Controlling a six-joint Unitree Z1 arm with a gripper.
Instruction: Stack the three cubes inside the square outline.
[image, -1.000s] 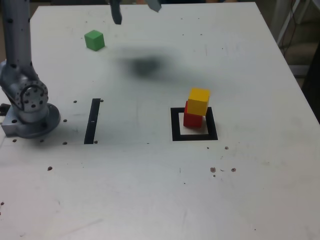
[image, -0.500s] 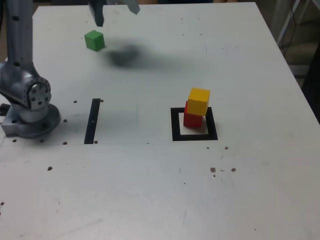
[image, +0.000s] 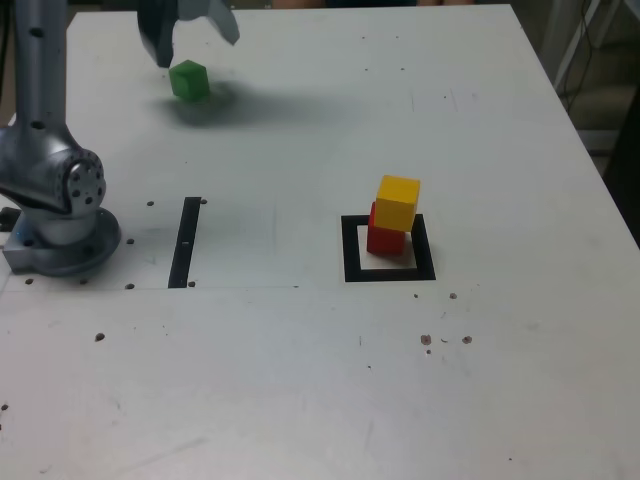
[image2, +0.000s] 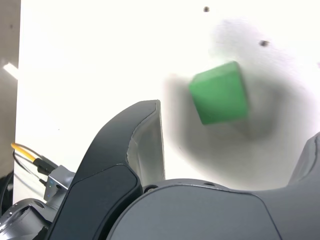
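A green cube (image: 188, 80) lies alone at the far left of the table in the exterior view. My gripper (image: 193, 40) hovers open just above and behind it, holding nothing. The wrist view shows the green cube (image2: 220, 93) on the table between my spread fingers (image2: 147, 135), blurred by motion. At the exterior view's middle right, the yellow cube (image: 398, 203) sits on the red cube (image: 384, 238), slightly offset. Both stand in the far part of the square outline (image: 350, 250).
My arm's grey base (image: 55, 205) stands at the exterior view's left edge. A thin black strip (image: 185, 242) lies on the table just to its right. Small dark specks (image: 426, 340) dot the white table (image: 300, 380).
My gripper has swept toward the exterior view's left and come down, ending over the green cube. Its shadow moved with it. The cubes have not moved.
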